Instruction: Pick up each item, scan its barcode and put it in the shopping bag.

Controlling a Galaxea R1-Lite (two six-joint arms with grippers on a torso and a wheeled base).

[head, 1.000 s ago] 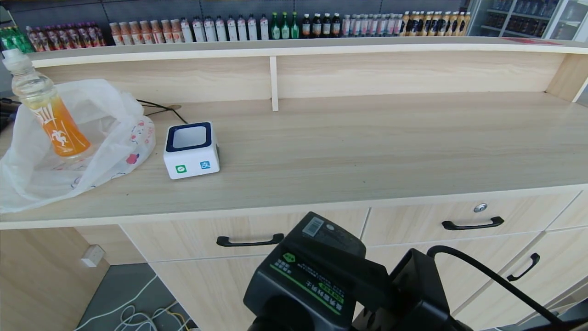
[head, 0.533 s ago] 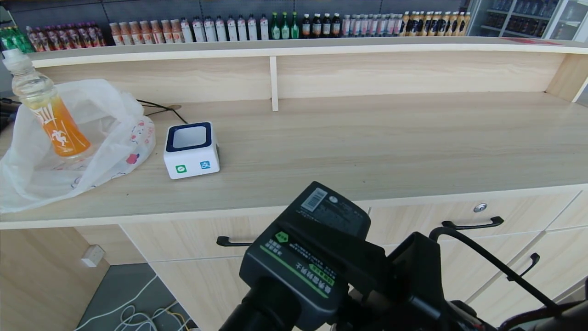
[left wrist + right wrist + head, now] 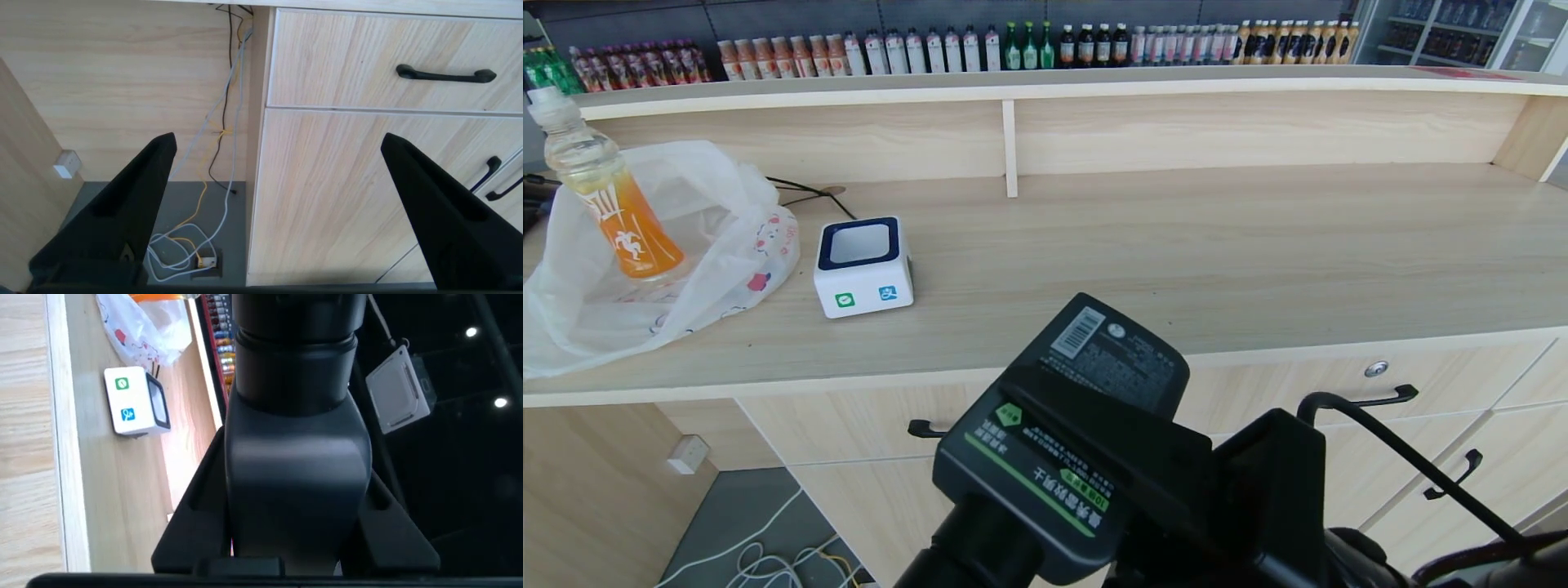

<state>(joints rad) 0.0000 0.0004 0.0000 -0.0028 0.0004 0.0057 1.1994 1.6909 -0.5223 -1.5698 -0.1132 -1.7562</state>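
One black item (image 3: 1086,408) is clamped in the right gripper's (image 3: 294,482) fingers, in front of the table's (image 3: 1217,261) near edge, barcode (image 3: 1078,332) upward. I judge the scanner (image 3: 863,261) lies ahead and left, window up, so the barcode must turn downward. The left gripper's (image 3: 278,139) fingers are released.

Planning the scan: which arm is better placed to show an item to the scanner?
Right. The right gripper holds the black item, barcode showing; the left gripper hangs open and empty by the drawers.
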